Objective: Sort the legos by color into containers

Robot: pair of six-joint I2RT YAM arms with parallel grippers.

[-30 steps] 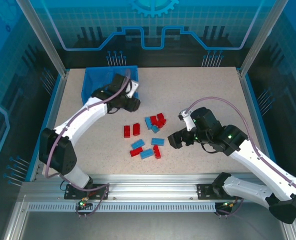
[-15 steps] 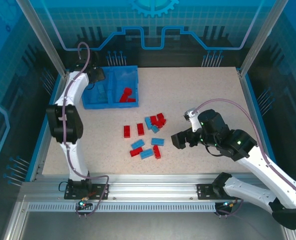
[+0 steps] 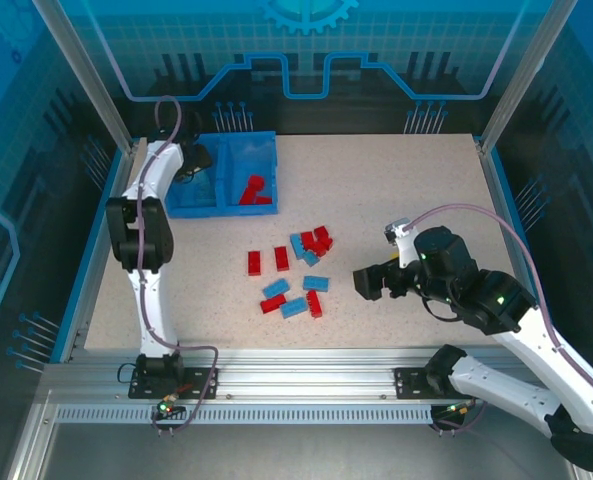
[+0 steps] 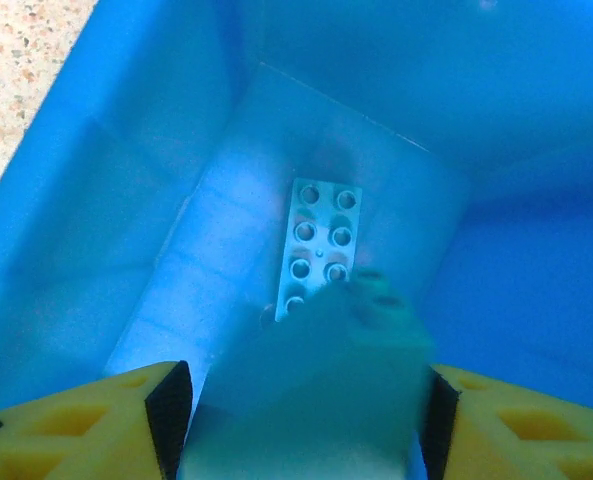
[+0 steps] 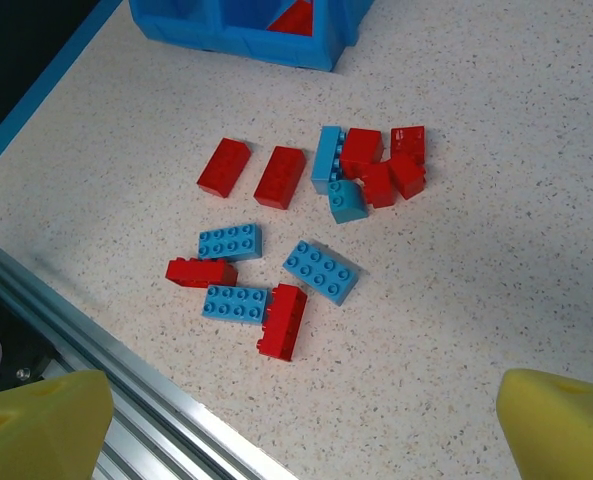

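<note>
The blue bin sits at the table's back left. Its right compartment holds red legos. My left gripper hangs over the left compartment, and in its wrist view the left gripper is open. A blurred light blue lego is between the pads, above another blue lego lying on the bin floor. Several loose red and blue legos lie mid-table. My right gripper is open to their right, its jaws empty. The right wrist view shows the right gripper high above the table.
The aluminium rail runs along the near table edge, and it is close to the loose pile in the right wrist view. The bin's corner is beyond the pile. Bare tabletop stretches to the back right.
The left arm swung from beside the bin's right corner to above its left compartment, and its jaws widened around the blue lego. The right gripper drew back slightly to the right.
</note>
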